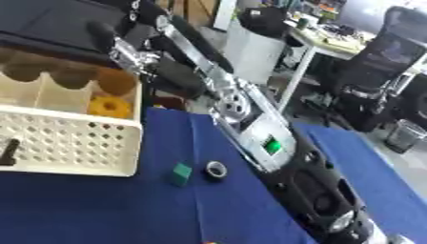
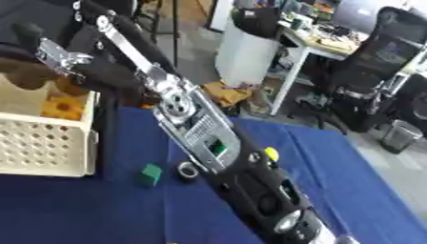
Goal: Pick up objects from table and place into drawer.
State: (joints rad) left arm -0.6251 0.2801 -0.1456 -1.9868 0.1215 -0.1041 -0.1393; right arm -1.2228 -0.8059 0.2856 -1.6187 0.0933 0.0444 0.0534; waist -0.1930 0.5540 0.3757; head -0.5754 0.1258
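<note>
Blue cloth is covering the desk (image 1: 100, 209), and on it a small green block (image 1: 181, 173) is lying just beside a small dark ring with a pale centre (image 1: 216, 169), both near the front wall of the cream perforated plastic drawer (image 1: 66, 143) at the desk's left edge. A yellow ring-shaped piece (image 1: 110, 106) is sitting in the drawer, just behind its front wall. The right arm (image 1: 267, 143), black and silver, is stretching diagonally across the desk, cutting off its right side. The right hand (image 1: 125, 52) is hanging over the drawer's far corner; whether it is clenched or released, I cannot tell.
</note>
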